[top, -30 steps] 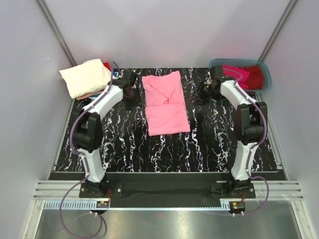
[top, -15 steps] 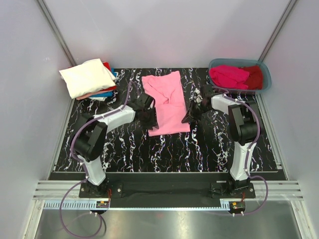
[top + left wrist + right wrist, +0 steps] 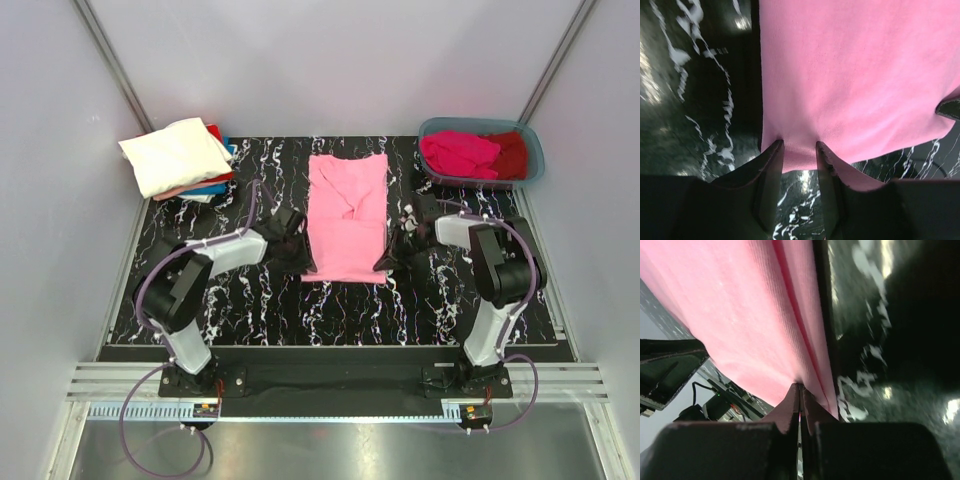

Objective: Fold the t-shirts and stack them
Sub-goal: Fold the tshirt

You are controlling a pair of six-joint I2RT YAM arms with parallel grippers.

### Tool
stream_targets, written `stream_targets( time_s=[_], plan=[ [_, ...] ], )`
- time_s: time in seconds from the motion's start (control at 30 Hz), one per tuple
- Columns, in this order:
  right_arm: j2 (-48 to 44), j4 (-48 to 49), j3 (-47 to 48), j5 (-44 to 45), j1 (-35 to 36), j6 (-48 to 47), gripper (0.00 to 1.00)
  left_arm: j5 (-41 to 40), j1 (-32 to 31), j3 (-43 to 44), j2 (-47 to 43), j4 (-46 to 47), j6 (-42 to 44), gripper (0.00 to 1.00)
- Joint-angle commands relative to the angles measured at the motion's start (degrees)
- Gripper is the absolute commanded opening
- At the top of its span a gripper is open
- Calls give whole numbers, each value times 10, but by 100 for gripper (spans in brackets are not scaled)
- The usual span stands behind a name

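A light pink t-shirt (image 3: 346,215), folded into a long strip, lies flat mid-table. My left gripper (image 3: 300,258) is at its near left corner. In the left wrist view that gripper (image 3: 799,144) has its fingers apart, with the pink t-shirt's (image 3: 850,80) hem lying between the tips. My right gripper (image 3: 385,262) is at the near right corner. In the right wrist view it (image 3: 801,386) is shut on the pink t-shirt's (image 3: 740,315) layered edge. A cream-white t-shirt (image 3: 175,155) tops a folded stack at the back left.
A grey-blue tub (image 3: 533,158) at the back right holds a magenta t-shirt (image 3: 458,152) and a dark red t-shirt (image 3: 510,152). Red and blue cloth edges (image 3: 215,183) peek from under the stack. Grey walls enclose the black marbled table (image 3: 250,310).
Both grippers came from beside the shirt's middle to its near corners. The right one shut on the hem; the left narrowed. The pink shirt straightened and shifted right and nearer.
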Motion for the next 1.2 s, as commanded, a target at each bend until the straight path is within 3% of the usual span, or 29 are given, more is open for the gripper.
stream_targets(
  time_s=[0.0,0.13,0.23,0.3,0.37,0.43,0.6,0.87,1.17],
  plan=[
    [-43,-40,-46,68,5,-8,0,-23,-43,-45,-39,-29,-15,39],
    [-104,-89,-49,90,5,-38,2,-54,-85,-93,-103,-36,-71,40],
    [-144,-136,-26,110,5,-58,32,-83,-107,-96,-156,-74,-86,50],
    [-170,-157,-18,107,5,-55,54,-119,-108,-74,-187,-105,-85,65],
    [-214,-168,-22,103,5,-51,63,-157,-107,-48,-202,-154,-78,75],
    [-259,-185,-29,107,5,-50,71,-170,-108,-40,-223,-182,-79,77],
    [-332,-192,-94,107,6,-46,74,-160,-115,-112,-315,-176,-112,77],
    [-307,-144,-150,93,10,-3,69,-115,-133,-259,-413,-71,-187,76],
    [-214,-32,-206,70,12,19,50,-110,-140,-294,-359,12,-205,71]
  ],
)
